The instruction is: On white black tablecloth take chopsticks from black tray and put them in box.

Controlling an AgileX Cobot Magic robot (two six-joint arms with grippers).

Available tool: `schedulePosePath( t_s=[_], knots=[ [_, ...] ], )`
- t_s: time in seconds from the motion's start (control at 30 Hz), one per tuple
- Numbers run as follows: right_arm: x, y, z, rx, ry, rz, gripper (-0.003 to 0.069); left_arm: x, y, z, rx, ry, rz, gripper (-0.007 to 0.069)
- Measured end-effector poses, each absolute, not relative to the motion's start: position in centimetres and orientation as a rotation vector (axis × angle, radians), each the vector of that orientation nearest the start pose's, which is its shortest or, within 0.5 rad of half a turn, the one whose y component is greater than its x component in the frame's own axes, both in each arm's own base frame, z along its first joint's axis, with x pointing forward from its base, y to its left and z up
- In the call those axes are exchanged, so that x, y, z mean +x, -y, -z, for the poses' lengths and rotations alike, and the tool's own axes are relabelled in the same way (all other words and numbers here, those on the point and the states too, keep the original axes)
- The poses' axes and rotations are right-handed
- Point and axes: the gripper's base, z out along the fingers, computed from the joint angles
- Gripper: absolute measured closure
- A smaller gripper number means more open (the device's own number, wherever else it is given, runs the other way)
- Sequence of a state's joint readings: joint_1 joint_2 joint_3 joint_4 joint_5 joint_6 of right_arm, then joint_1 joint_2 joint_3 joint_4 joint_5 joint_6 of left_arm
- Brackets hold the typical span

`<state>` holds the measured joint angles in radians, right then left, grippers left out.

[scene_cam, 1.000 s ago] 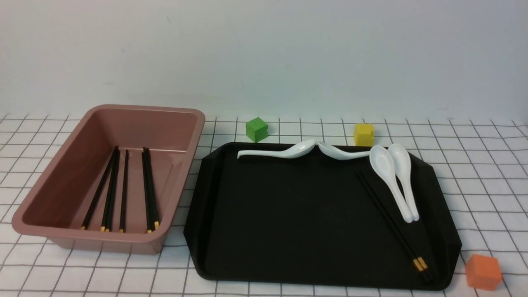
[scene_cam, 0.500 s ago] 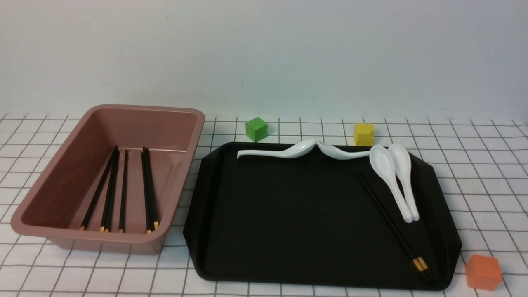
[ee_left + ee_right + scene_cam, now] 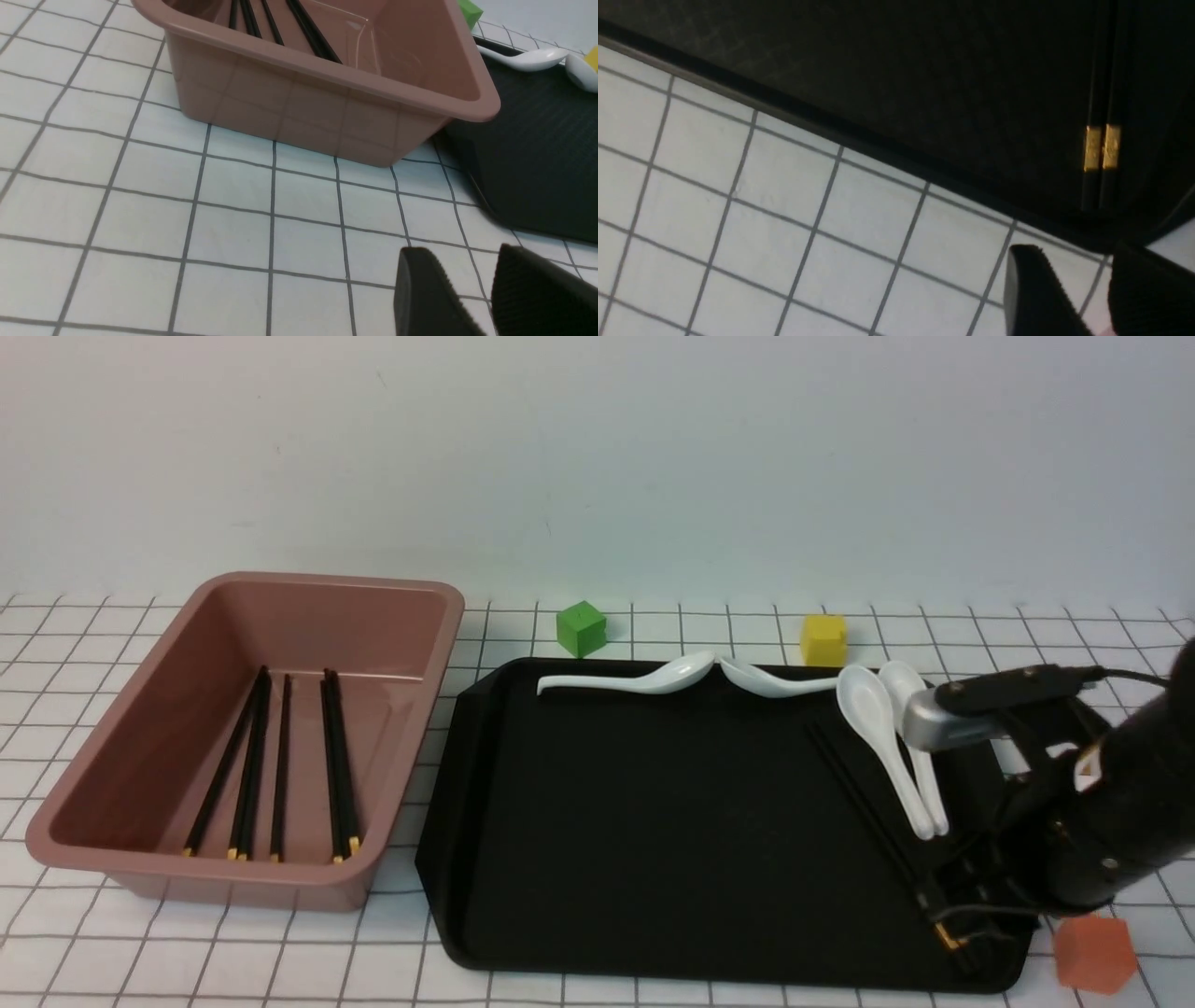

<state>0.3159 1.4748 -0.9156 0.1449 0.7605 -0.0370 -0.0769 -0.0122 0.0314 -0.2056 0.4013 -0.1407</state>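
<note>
A pair of black chopsticks (image 3: 859, 793) lies slantwise on the right of the black tray (image 3: 653, 821), gold bands toward the near rim. My right gripper (image 3: 976, 919) hangs low over their thick ends. In the right wrist view the right gripper (image 3: 1073, 261) is open with only tablecloth between its fingers, just outside the tray rim, and the chopsticks (image 3: 1101, 147) lie a little ahead of it. The pinkish-brown box (image 3: 327, 581) at left holds several chopsticks (image 3: 280, 756). My left gripper (image 3: 472, 280) is open and empty over the tablecloth (image 3: 233, 233), near the box (image 3: 327, 98).
Several white spoons (image 3: 882, 737) lie along the tray's far and right side, two of them beside the chopsticks. A green cube (image 3: 581, 628) and a yellow cube (image 3: 823, 639) stand behind the tray. An orange cube (image 3: 1092, 954) sits by its near right corner, under my right arm.
My right arm has come into the front view from the right and now hangs over the thick ends of the chopsticks. The chopsticks, spoons and box have not moved.
</note>
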Motion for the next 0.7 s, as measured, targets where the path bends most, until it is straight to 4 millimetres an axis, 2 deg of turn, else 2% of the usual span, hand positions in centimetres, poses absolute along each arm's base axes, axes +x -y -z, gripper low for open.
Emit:
schedulePosePath(
  t_s=[0.2,0.53,0.7],
  knots=[
    [28.7,-9.6,-19.9,-0.389,-2.787,-0.086,0.0356,5.1,1.1,-16.8,-0.187,-1.902,0.352,0.0386],
    [30.4,-9.8,-14.7,-0.415,-2.874,-0.001,0.0356,5.1,1.1,-16.8,-0.187,-1.902,0.352,0.0386],
    [30.8,-9.8,-14.5,-0.394,-2.885,-0.002,0.0356,5.1,1.1,-16.8,-0.187,-1.902,0.352,0.0386]
  ],
)
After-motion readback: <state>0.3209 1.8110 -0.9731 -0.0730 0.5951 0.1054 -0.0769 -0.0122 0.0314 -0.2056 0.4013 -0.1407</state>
